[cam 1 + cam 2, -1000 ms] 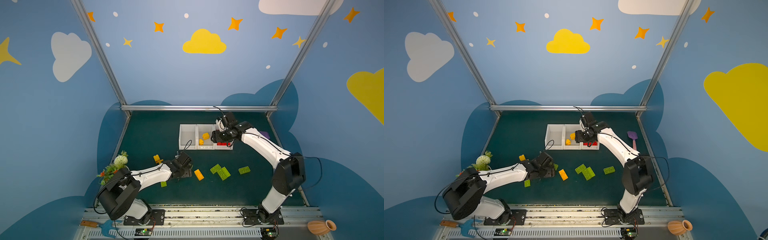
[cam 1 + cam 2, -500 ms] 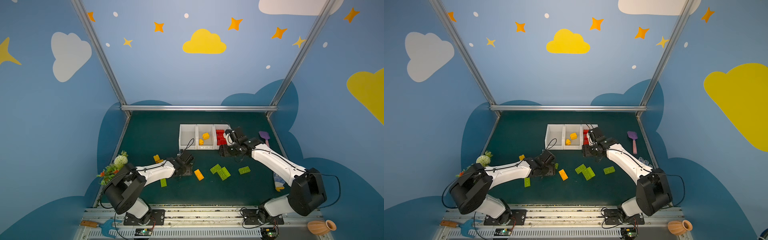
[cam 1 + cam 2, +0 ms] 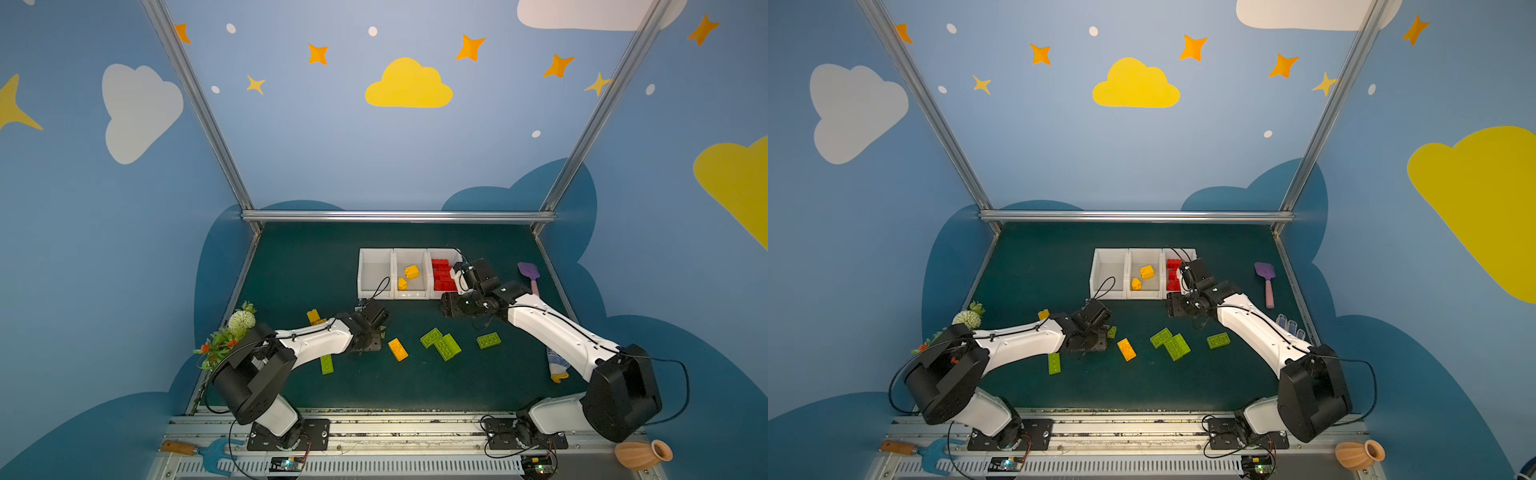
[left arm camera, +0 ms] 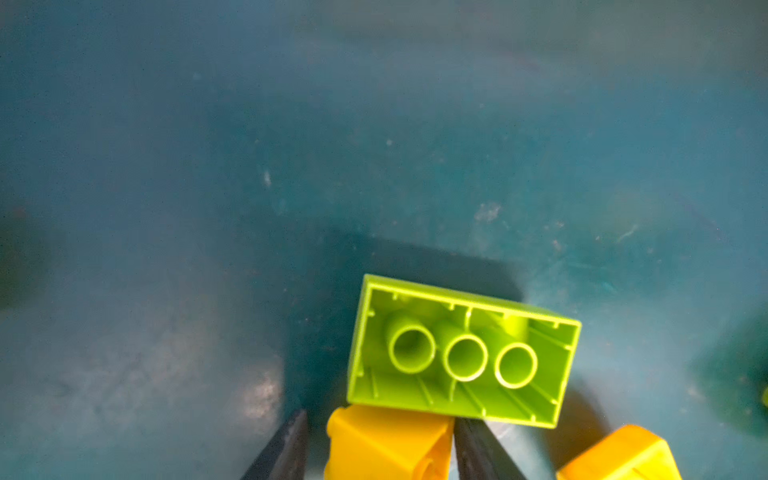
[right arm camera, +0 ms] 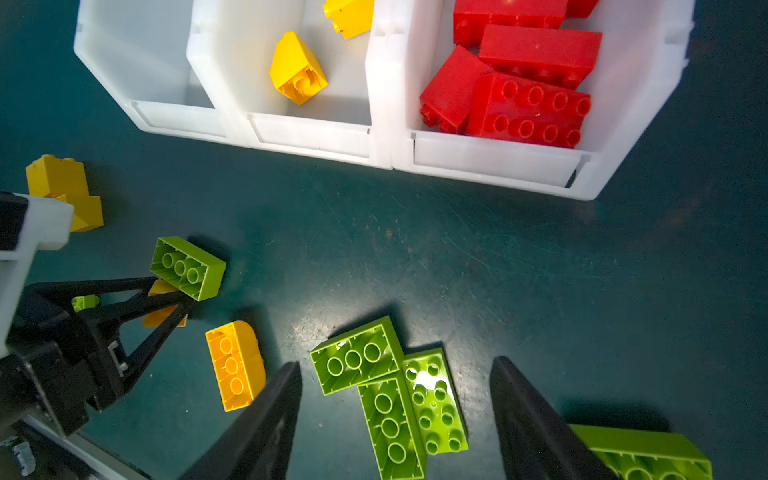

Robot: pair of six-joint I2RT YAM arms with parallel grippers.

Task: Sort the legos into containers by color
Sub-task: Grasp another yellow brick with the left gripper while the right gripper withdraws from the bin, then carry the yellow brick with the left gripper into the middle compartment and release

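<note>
Taking the mat [image 3: 307,266] in a top view as a dial, twelve at the back wall. At twelve, a row of three white bins: an empty bin [image 3: 376,294] toward eleven, a yellow bin [image 3: 410,294] in the middle holding two pieces, a red bin [image 5: 494,160] toward one, well filled.

Mid-pick just off centre toward eight. Down low with the left gripper [image 4: 380,415], jaws set either side of a small yellow brick [image 4: 386,449]; one finger against it, a sliver of mat beside the other, so impossible to say whether clamped. Touching that brick beyond the fingertips, a green brick [image 4: 461,353], hollow side out.

Toward three, hovering with the right gripper [image 5: 397,363], jaws wide apart and empty, aimed at a cluster of green bricks [image 5: 390,399] near four. Loose besides: a long yellow brick [image 3: 397,349] at six, an outlying green brick [image 3: 488,340] at four, a long green brick [image 3: 327,364] at eight, a yellow pair [image 3: 316,318] at nine.

Next, by my reading: firm up the squeeze, lift straight so as not to drag the green neighbour, carry to twelve, let go over the yellow bin. For the right side, probably drop onto an outer brick of the cluster.
</note>
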